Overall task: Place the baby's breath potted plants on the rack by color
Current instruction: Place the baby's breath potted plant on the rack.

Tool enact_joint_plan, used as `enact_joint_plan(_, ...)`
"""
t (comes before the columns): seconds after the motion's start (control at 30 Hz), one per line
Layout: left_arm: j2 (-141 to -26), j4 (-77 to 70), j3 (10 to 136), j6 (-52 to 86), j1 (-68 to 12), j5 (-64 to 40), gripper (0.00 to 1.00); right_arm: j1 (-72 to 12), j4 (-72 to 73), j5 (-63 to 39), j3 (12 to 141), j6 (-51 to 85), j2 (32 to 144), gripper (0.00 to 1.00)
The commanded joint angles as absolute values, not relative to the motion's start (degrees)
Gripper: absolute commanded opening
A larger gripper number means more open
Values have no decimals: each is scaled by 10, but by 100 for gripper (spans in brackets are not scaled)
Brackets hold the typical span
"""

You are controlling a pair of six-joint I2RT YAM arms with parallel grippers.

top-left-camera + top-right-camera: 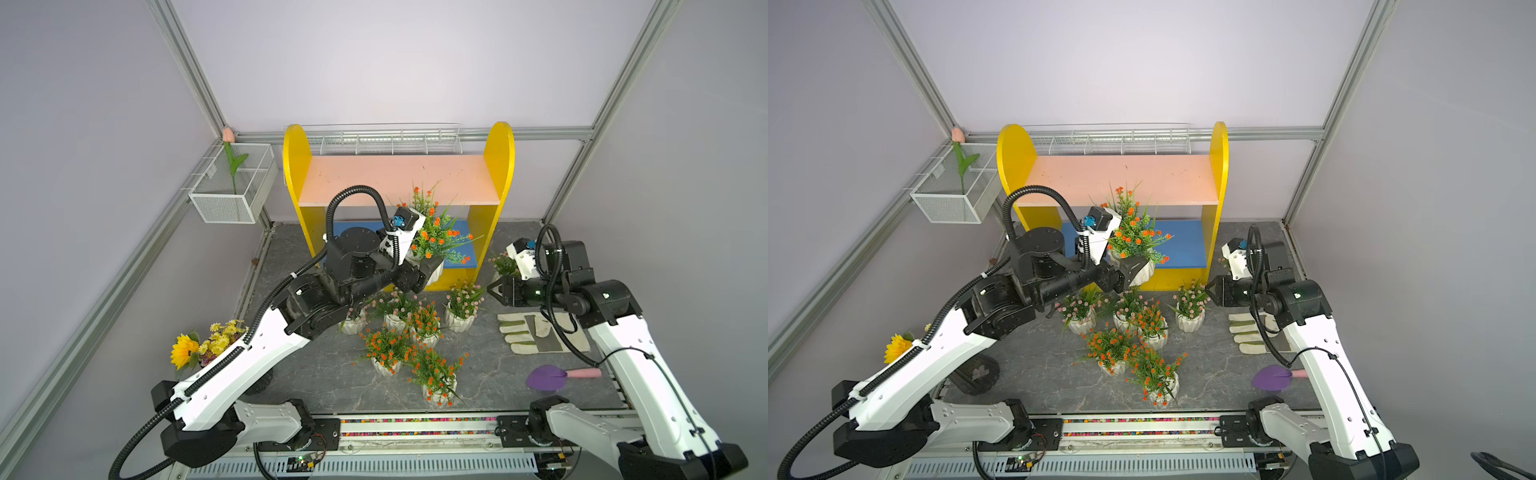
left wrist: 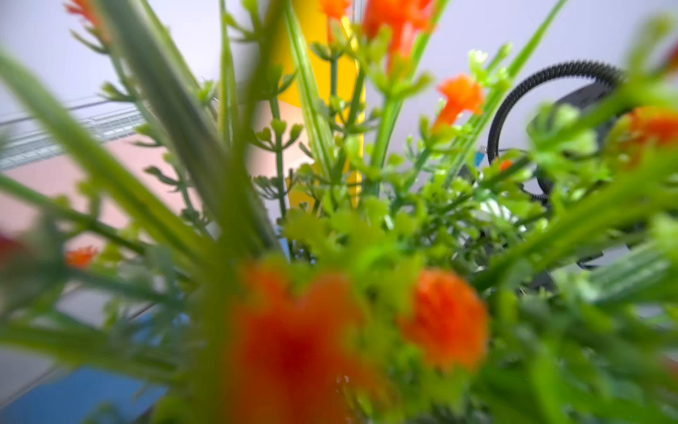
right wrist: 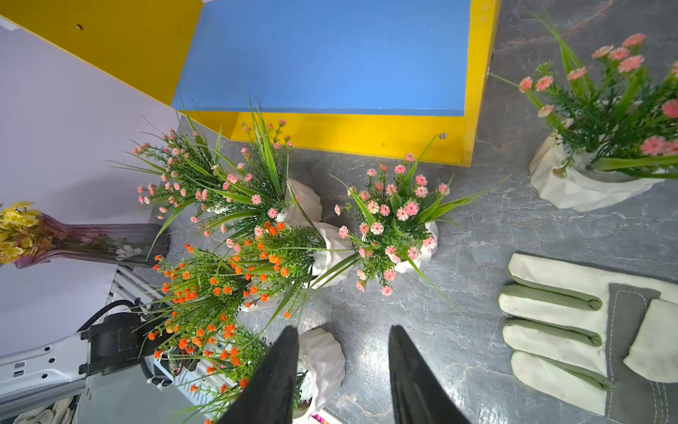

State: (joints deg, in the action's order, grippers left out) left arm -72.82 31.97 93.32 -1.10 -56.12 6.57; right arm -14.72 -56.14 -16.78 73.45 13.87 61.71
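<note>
Plant with orange flowers (image 1: 438,235), green sprigs in a white ribbed pot, is clamped by the pot in the left claw (image 1: 434,268), held off the floor just in front of the rack (image 1: 399,183) and its blue lower shelf (image 1: 1187,245). Right claw (image 3: 343,330) hangs well apart from it, jaws spread partway with nothing between, over grey floor near a glove (image 3: 557,330). Three other orange plants (image 1: 386,349) and four pink plants (image 1: 461,303) stand on the floor before the rack; the left wrist view shows mostly blurred sprigs and blossoms.
</note>
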Motion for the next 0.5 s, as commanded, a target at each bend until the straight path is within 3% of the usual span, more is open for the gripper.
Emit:
enact_joint_plan(0.0,-747,366,993,-7,-549,111,0,-144,-553,-176,717,136,603,43)
enact_joint_plan(0.47,-841,416,1190,-3,-428,102,0,-144,-554,-184,676,141,572,43)
